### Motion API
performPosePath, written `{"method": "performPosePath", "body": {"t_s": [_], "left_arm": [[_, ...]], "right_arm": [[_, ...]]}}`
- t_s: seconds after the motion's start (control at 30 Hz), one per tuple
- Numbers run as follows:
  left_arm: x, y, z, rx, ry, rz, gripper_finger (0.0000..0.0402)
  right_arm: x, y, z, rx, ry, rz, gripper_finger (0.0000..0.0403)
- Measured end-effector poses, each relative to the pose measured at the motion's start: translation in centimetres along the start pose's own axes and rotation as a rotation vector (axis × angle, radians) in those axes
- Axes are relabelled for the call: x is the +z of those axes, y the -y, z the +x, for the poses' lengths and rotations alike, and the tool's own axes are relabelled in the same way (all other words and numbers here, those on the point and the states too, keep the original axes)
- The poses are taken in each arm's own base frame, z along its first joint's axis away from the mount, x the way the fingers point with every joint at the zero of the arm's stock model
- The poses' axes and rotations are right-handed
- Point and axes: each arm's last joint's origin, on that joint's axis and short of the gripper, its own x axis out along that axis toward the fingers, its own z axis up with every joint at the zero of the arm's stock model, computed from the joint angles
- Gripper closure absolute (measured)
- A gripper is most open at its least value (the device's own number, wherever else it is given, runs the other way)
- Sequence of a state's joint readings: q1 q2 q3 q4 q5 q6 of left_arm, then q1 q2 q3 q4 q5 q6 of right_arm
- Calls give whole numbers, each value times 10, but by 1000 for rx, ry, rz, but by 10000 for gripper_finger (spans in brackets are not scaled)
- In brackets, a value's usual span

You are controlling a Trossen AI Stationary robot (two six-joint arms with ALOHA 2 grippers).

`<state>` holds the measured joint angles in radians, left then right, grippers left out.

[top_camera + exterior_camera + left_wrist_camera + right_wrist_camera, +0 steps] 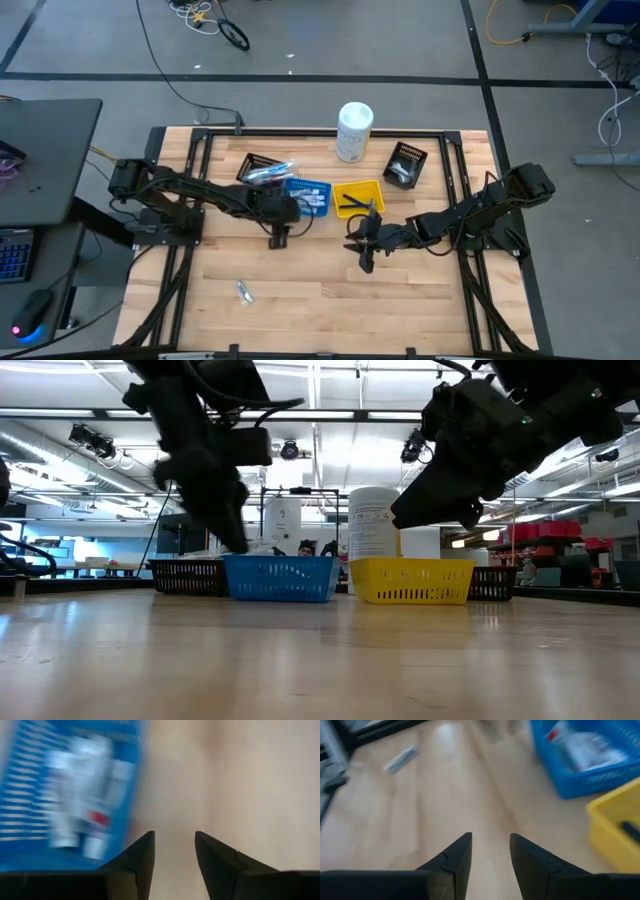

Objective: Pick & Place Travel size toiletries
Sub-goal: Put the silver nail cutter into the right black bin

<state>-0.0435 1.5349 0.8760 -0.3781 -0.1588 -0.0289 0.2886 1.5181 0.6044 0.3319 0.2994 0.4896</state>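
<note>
Nearest you in the high view, one small toiletry (pixel 243 291) lies alone on the bare wooden table (pixel 300 300), well apart from both arms. Farther back you have the left gripper (pixel 279 240) just in front of the blue bin (pixel 309 197), which holds white tubes (pixel 313 200), and the right gripper (pixel 364 255) just in front of the yellow bin (pixel 358 196), which holds a dark item (pixel 352 203). A black bin (pixel 263 168) with pale toiletries (pixel 272 172) sits left of the blue one, another black bin (pixel 405 163) sits right of the yellow one, and a large white canister (pixel 353 131) stands behind them. From the low view you see both arms hanging above the table, the left over the blue bin (pixel 282 578), the right over the yellow bin (pixel 411 581). Your left wrist view shows its fingers (pixel 142 862) parted and empty over bare wood, the blue bin's tubes (pixel 82 795) beside them. Your right wrist view shows its fingers (pixel 457 860) parted and empty too, with the lone toiletry (pixel 401 759) far ahead.
</note>
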Motion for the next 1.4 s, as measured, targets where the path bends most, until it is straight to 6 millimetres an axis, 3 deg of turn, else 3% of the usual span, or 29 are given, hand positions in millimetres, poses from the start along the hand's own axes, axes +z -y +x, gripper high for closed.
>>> {"method": "performPosePath", "body": {"t_s": [0.2, 0.43, 0.73, 0.97, 1.4], "left_arm": [[-11, 30, -8, -246, -133, 66, 250], [-44, 90, -29, -262, -280, 443, 267], [-76, 142, -54, -267, -293, 582, 271], [-90, 161, -64, -247, -263, 657, 275], [-88, 168, -65, -303, -230, 592, 276]], "right_arm": [[4, 2, 0, -91, 75, 26, 261], [3, 2, 0, -91, 77, 32, 261], [3, 2, 0, -91, 79, 79, 261], [3, 2, 0, -90, 80, 98, 261], [4, 3, 0, -120, 100, 107, 261]]}}
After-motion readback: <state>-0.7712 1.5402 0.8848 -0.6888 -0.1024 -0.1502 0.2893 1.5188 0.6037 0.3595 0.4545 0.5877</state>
